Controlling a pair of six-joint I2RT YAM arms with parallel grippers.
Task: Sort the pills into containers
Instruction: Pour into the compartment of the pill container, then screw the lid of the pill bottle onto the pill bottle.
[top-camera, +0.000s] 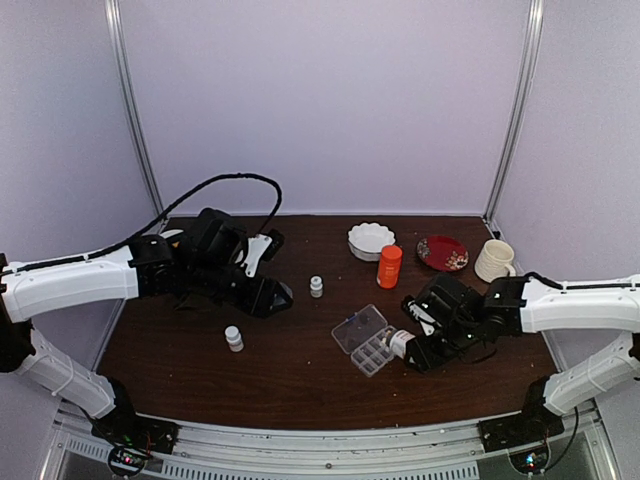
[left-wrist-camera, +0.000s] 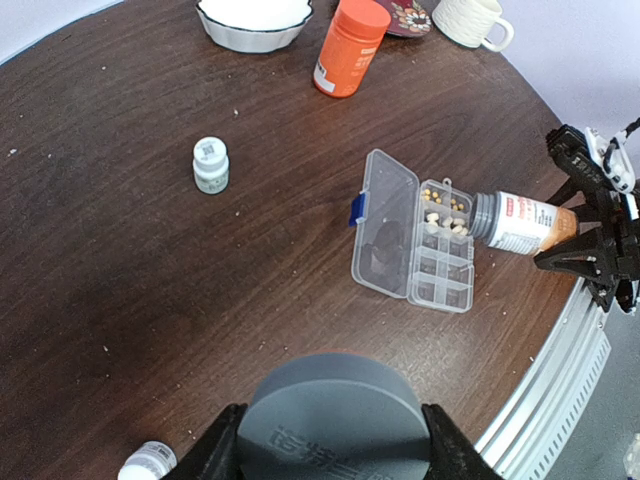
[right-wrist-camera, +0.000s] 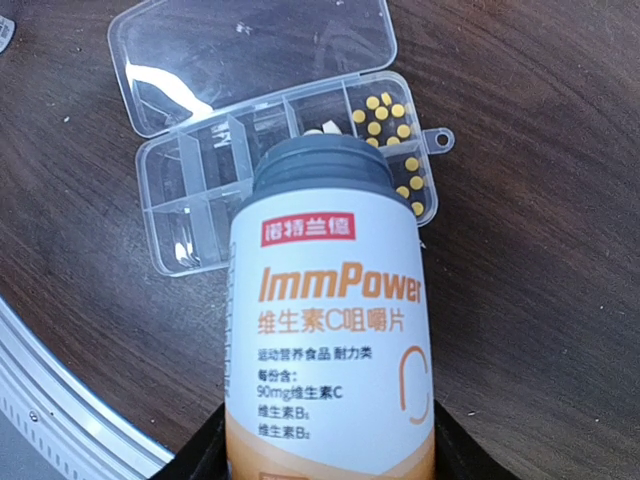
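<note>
The clear pill box lies open right of the table's centre, its lid flat beside the containers. Small yellow pills fill the end cells, and a pale piece lies just at the bottle's mouth. My right gripper is shut on the labelled bottle, which lies tipped with its grey neck over the cells. My left gripper hangs above the table left of the box, shut on a round grey cap.
An orange bottle, a white fluted bowl, a red plate and a cream mug stand at the back right. Two small white bottles stand left of the box. The table's front edge runs close to the box.
</note>
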